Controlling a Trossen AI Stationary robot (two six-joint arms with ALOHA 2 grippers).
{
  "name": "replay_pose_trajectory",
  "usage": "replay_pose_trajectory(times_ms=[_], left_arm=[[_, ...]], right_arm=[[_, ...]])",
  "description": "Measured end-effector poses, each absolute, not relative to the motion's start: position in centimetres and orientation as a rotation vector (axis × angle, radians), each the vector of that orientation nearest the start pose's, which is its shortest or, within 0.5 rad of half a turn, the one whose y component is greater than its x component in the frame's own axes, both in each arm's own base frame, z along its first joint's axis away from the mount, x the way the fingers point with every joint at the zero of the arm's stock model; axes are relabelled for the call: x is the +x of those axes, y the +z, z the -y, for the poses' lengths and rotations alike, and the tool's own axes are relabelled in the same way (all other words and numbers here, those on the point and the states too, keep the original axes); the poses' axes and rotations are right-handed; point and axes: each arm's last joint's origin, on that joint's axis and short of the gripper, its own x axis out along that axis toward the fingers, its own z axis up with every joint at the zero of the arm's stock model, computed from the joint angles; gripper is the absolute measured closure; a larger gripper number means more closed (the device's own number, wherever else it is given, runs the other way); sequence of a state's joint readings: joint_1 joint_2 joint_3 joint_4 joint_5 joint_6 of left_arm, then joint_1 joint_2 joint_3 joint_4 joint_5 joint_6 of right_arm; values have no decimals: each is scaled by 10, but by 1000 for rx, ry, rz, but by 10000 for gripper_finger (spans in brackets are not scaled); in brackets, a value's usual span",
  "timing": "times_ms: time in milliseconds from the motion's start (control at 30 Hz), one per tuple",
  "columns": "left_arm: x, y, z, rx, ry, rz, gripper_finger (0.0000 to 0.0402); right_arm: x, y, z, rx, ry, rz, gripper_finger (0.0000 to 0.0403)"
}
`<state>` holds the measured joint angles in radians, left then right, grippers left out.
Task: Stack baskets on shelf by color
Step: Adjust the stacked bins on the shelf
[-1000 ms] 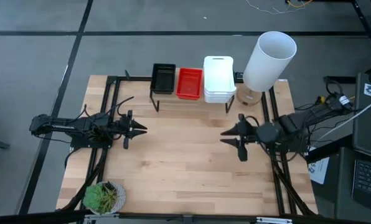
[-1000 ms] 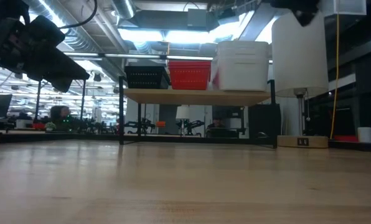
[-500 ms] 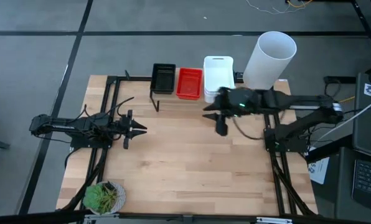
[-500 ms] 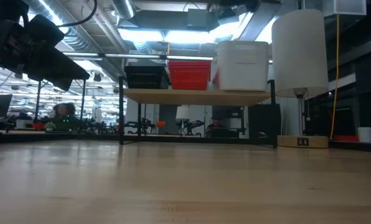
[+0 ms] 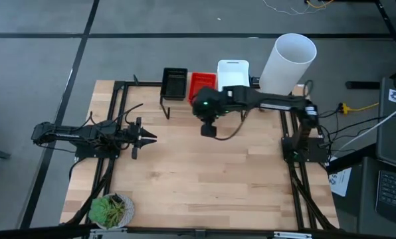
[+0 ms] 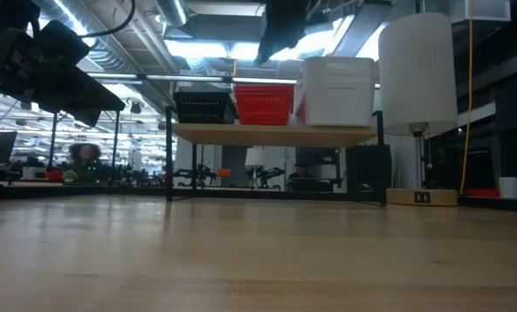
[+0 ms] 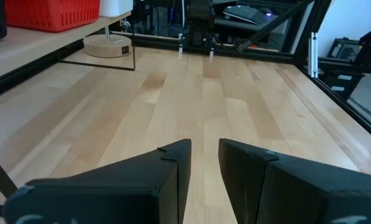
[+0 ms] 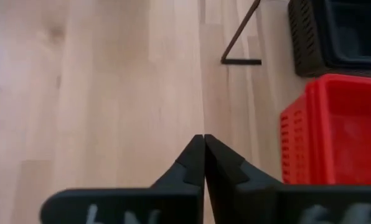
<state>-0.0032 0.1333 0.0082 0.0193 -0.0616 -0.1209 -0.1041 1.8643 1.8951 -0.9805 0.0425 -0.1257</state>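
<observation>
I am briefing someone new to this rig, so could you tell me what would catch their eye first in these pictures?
Probably the right arm stretched across the table, its claw shut and empty just in front of the shelf. On that shelf sit black baskets, red baskets and white baskets in a row, with a tall white cylinder beside them.

Right gripper swung from the table's right side across to the shelf front. Now beside the red baskets, fingers pressed together.
</observation>
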Motion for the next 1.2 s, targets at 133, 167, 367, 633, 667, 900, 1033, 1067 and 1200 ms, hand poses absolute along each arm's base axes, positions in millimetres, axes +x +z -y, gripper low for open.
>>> replay_pose_trajectory(times_ms=[133, 167, 367, 633, 667, 900, 1033, 1067, 1200], left_arm=[[105, 157, -1, -117, 65, -102, 327], [105, 157, -1, -118, 65, -102, 327], [105, 157, -1, -117, 65, -102, 327], [105, 157, -1, -117, 65, -103, 327], [105, 157, -1, -117, 65, -103, 327], [105, 157, -1, -118, 65, -103, 327], [105, 157, -1, -118, 65, -103, 327], [105, 157, -1, -118, 65, -103, 327], [105, 157, -1, -117, 65, -103, 327]], right_arm=[[412, 327, 51, -114, -76, -1023, 400], [415, 324, 53, -123, -95, -1036, 401], [420, 317, 66, -250, -231, -1080, 402], [414, 316, 71, -258, -257, -1129, 403], [414, 316, 72, -257, -258, -1133, 403], [412, 316, 76, -297, -331, -1149, 403], [412, 316, 76, -297, -332, -1149, 403], [412, 316, 76, -297, -333, -1149, 403], [412, 316, 77, -305, -349, -1150, 403]])
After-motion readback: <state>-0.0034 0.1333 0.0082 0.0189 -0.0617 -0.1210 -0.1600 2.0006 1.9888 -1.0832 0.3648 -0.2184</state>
